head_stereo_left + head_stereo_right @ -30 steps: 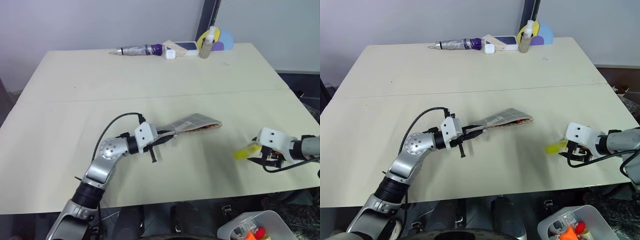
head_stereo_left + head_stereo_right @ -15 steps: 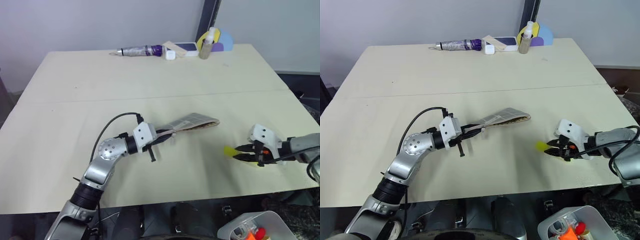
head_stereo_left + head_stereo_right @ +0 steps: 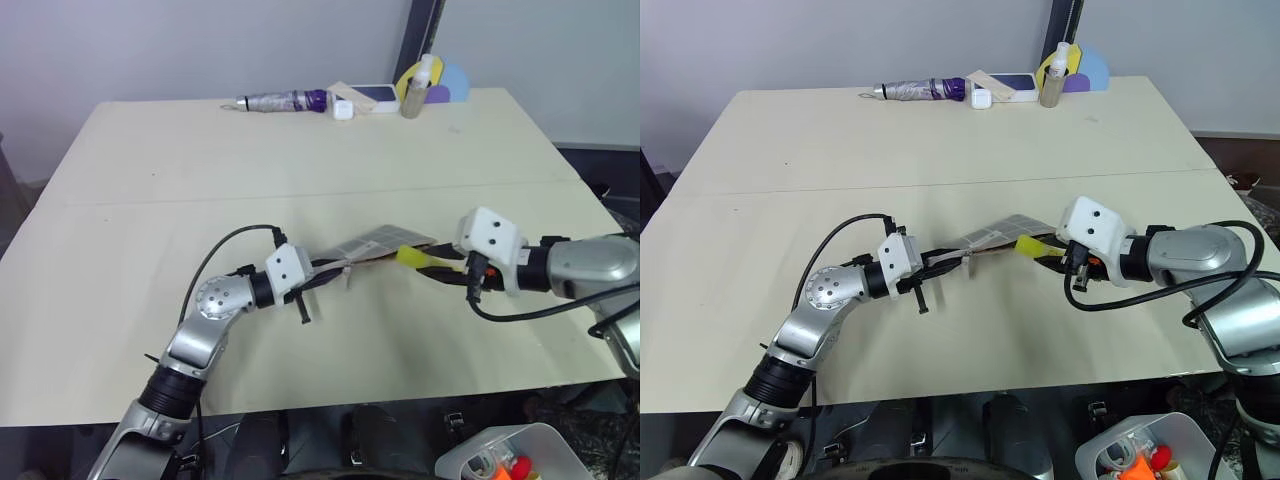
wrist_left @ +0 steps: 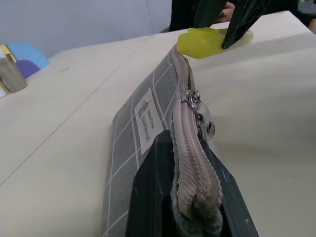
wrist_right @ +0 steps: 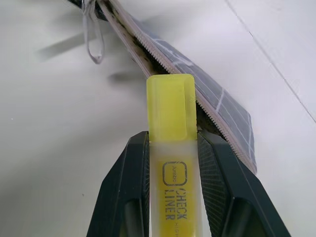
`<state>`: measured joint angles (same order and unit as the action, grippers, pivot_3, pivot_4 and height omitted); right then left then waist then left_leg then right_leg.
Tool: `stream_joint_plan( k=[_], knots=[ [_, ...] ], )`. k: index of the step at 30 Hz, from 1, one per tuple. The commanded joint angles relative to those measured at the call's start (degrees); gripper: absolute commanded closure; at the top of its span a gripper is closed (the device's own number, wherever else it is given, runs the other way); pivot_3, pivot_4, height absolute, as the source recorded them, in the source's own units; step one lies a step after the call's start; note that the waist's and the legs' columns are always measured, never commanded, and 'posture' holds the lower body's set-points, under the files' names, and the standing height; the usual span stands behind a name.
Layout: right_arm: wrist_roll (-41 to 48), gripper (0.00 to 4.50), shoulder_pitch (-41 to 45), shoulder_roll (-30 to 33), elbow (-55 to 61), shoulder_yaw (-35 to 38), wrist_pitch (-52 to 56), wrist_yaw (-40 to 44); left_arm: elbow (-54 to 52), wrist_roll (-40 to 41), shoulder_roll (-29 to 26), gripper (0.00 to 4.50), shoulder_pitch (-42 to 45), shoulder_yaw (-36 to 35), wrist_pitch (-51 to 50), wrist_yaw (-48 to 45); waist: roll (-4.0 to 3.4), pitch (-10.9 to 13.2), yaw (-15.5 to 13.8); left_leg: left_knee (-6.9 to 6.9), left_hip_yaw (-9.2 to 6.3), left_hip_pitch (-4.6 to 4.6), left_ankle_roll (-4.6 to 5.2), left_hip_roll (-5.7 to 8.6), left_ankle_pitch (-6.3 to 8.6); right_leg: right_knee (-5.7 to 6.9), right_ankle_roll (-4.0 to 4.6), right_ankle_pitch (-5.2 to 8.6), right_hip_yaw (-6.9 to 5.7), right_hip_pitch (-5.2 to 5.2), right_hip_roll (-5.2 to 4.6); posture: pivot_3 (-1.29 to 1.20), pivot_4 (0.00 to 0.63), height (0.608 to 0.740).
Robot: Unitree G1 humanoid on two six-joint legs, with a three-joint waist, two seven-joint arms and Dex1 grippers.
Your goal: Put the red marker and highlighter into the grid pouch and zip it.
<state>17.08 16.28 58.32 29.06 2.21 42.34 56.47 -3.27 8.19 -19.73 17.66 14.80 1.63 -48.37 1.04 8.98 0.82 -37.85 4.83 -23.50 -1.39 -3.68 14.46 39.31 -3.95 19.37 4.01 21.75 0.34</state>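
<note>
At the grid pouch [image 3: 385, 243] mouth now, right claw [image 3: 440, 268] with highlighter [image 3: 415, 258].

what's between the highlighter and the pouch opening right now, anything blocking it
Nothing visible. The right gripper holds the highlighter with its tip right at the open zipper edge of the pouch, which the left gripper holds up off the table.
</note>
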Motion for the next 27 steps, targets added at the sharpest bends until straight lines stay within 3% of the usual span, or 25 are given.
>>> stream_joint_plan(
  k=[1,11,27],
  knots=[
    [-1.3,3.70,1.0,2.0,0.4,-0.3,-0.9,-0.3,-1.5,0.5,0.2,4.50,0.8,-0.3,0.9,0.0,0.00,0.0,0.1,0.01,0.00,0.00,0.00,0.00,0.00,0.00,0.00,0.00,0.00,0.00,0.00,0.00,0.150,0.740],
    [-2.8,3.70,2.1,2.4,-3.5,-2.9,-3.6,0.3,-1.9,-0.8,-0.3,4.50,0.9,0.3,2.5,-0.2,0.01,0.0,0.1,0.02,0.01,0.00,0.00,0.00,0.00,-0.01,0.00,0.00,0.01,0.01,0.00,0.00,0.150,0.740],
    [-8.6,3.70,9.8,-0.5,-0.6,-15.1,-1.6,0.7,0.2,-5.8,-2.1,4.50,3.0,4.1,10.2,-3.5,0.01,0.0,0.2,0.19,0.07,-0.02,0.00,0.00,0.00,-0.06,0.02,0.01,0.05,0.14,-0.02,0.00,0.150,0.740]
  ],
)
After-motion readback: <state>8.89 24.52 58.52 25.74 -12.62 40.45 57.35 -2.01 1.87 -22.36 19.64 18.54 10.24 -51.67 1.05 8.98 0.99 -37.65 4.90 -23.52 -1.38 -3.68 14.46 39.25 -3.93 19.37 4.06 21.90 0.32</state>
